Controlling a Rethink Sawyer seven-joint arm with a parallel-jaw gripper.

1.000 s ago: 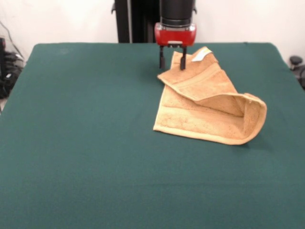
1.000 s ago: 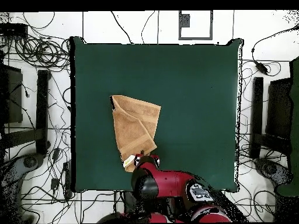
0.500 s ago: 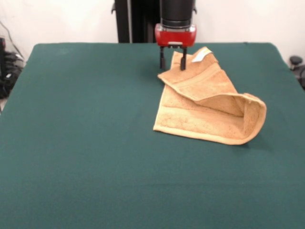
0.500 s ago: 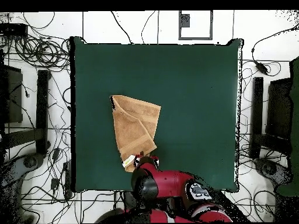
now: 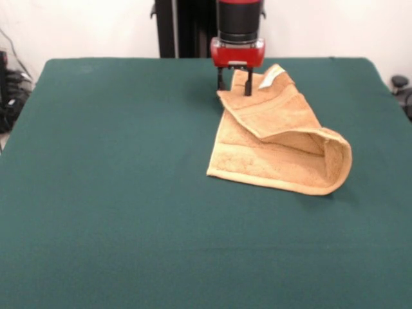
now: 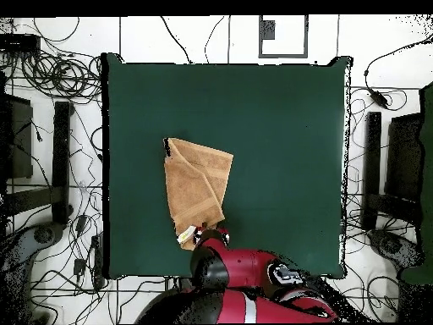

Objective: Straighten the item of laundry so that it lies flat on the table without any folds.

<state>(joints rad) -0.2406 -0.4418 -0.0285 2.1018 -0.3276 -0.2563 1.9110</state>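
Green felt covers the table [image 5: 116,193] edge to edge, and its left half in the front view is bare cloth. Right of the middle, toward the far side, lies the towel [image 5: 277,148], orange-tan and folded over on itself: a lower layer lies flat with its hem facing the camera, while an upper layer crosses it on a slant and curls up into an open loop at the right end. At the towel's far corner a small white tag [image 5: 268,76] shows. Just left of that tag the end effector [image 5: 234,84] comes down from the red and black arm, its two dark fingers parted, one standing on the table just off the towel's edge and the other on the cloth. In the overhead view the towel [image 6: 198,188] sits left of centre, its narrow end by the end effector [image 6: 205,230].
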